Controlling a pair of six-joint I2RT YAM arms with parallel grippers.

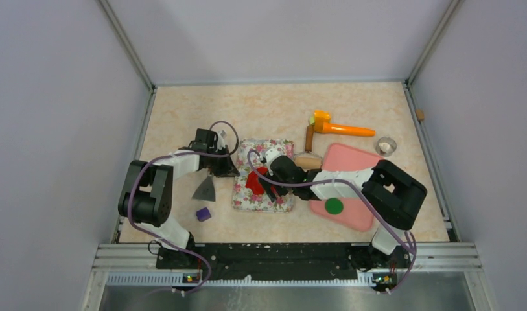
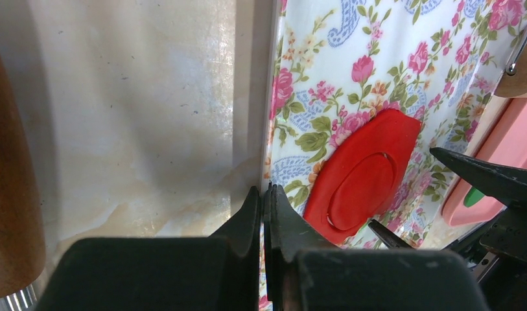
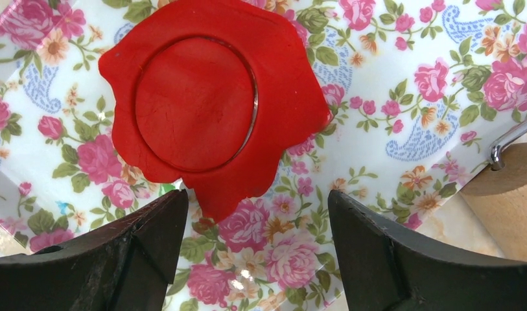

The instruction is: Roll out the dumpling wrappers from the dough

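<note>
A flattened red dough sheet [image 3: 273,149] lies on the floral tray [image 3: 403,84]. A round wrapper [image 3: 194,103] is cut into it and still sits inside the ragged surround; it also shows in the left wrist view [image 2: 361,188]. My right gripper [image 3: 254,217] is open and empty, low over the tray, its fingers either side of the sheet's near lobe. In the top view it [image 1: 263,180] is over the dough [image 1: 253,182]. My left gripper [image 2: 266,194] is shut on the tray's left rim [image 2: 271,129]; in the top view it [image 1: 227,167] is at the tray's left edge.
A pink board [image 1: 354,162] with a green disc [image 1: 334,206] lies right of the tray. A wooden rolling pin [image 1: 307,159], an orange tool [image 1: 338,127] and a metal ring cutter [image 1: 386,145] lie behind. A grey scraper [image 1: 205,188] and a purple cube [image 1: 203,214] lie left.
</note>
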